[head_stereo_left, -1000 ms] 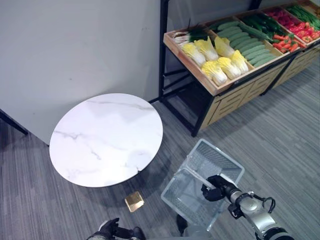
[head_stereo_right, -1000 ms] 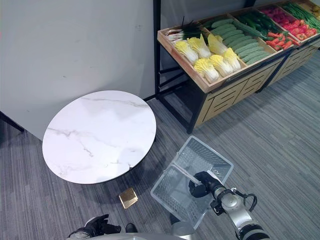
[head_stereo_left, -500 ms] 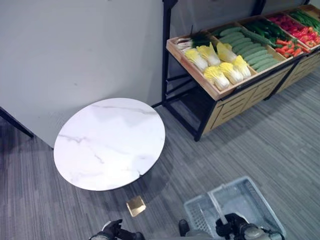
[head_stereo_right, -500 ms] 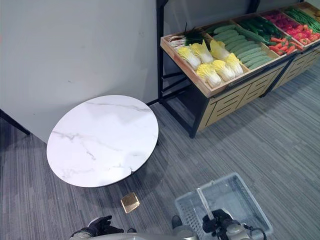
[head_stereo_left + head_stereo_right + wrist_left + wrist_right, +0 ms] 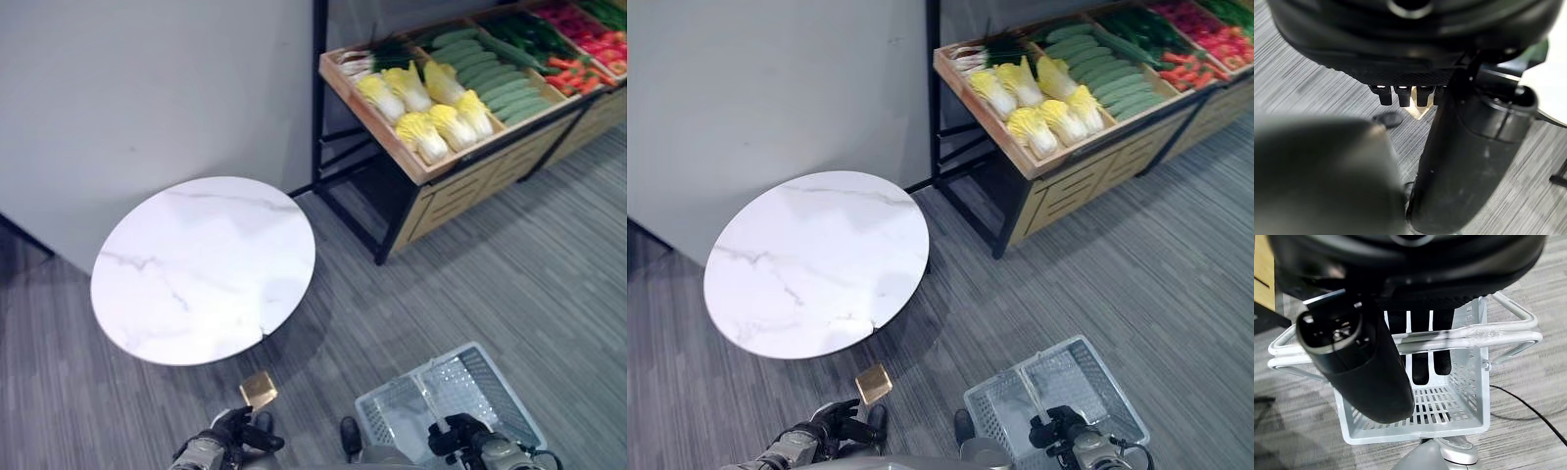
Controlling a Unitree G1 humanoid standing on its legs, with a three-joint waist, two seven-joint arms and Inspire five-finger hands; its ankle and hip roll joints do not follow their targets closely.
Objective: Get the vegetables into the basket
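One basket (image 5: pixel 1058 392), pale grey plastic mesh, hangs low over the grey carpet floor (image 5: pixel 509 264) on the robot's right side. The right hand (image 5: pixel 1420 347) has its fingers curled over the basket's handle (image 5: pixel 1469 335), thumb beside it; the right wrist view shows the basket's inside holding no vegetables.

One round white marble worktop (image 5: pixel 204 269) stands to the left, near a grey wall (image 5: pixel 147 88). One small brass-coloured block (image 5: pixel 259 389) lies on the floor just in front of it.

One display shelf (image 5: pixel 431 181), black frame with wooden crates, stands well apart from the basket, beyond it. Six pale yellow cabbages (image 5: pixel 431 132) are counted in the nearest crate, beside a row of cucumbers (image 5: pixel 490 83); the cucumbers overlap too much to count. Red vegetables (image 5: pixel 588 39) lie further along, too small to count or identify.

The left hand (image 5: pixel 227 438) shows low at the left, fingers open, holding nothing. The left wrist view adds the brass block (image 5: pixel 1418 110) past its fingertips (image 5: pixel 1403 95).
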